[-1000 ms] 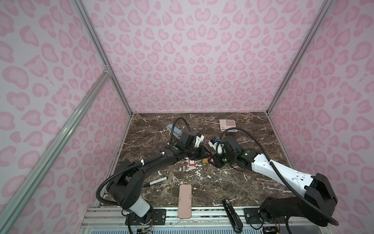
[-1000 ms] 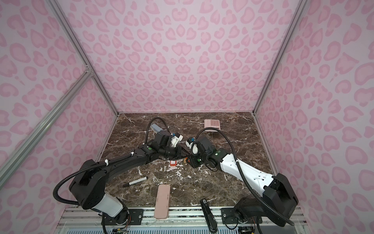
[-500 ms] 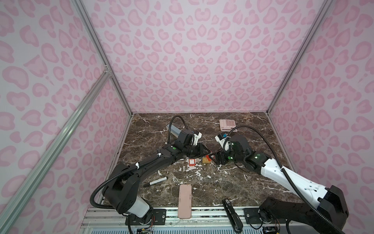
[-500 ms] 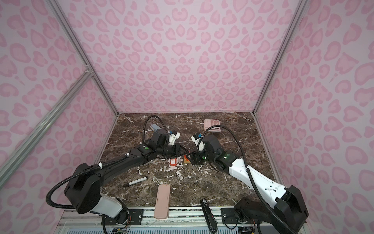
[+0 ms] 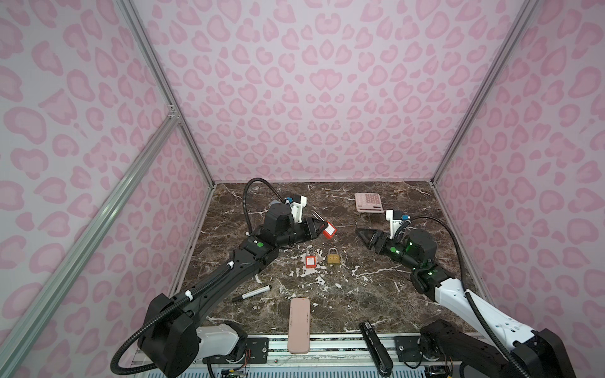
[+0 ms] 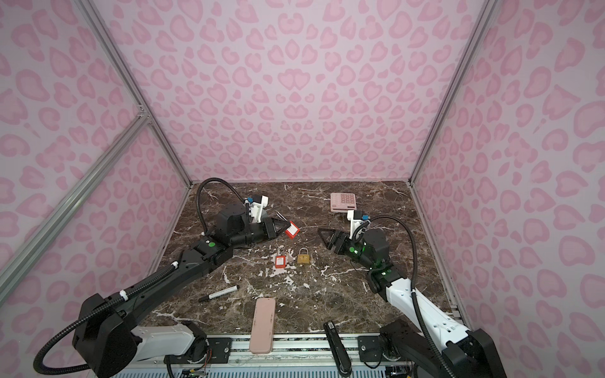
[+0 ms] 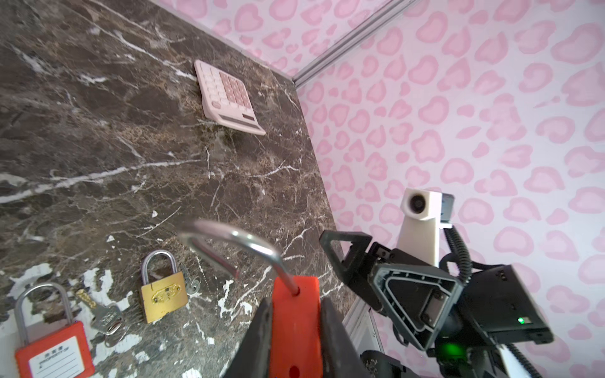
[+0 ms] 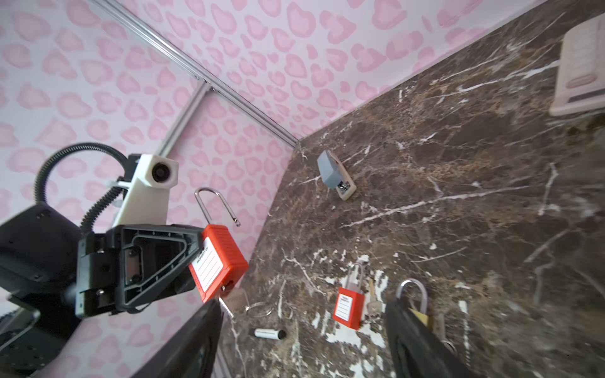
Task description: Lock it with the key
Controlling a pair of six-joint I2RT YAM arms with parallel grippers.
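1. The left claw is clamped on the red lock, above the counter.
2. The right claw is wide apart, holding nothing.
3. The lock looks hard and smooth, so grip its flat sides.

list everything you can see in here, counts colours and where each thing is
open padlock: 1, red, shackle open, held above the table
red padlock: 1, red, lying mid-table
brass padlock: 1, gold, just right of the red padlock
keys: 2, silver, one beside each lying padlock
calculator: 1, pink, back right
marker: 1, white and black, front left
flat case: 1, pink, over the front edge
black tool: 1, black, front edge, right of the case
small box: 1, grey and white, back left
table: 1, brown marble
left gripper: 1, black, shut on the open padlock
right gripper: 1, black, open, empty
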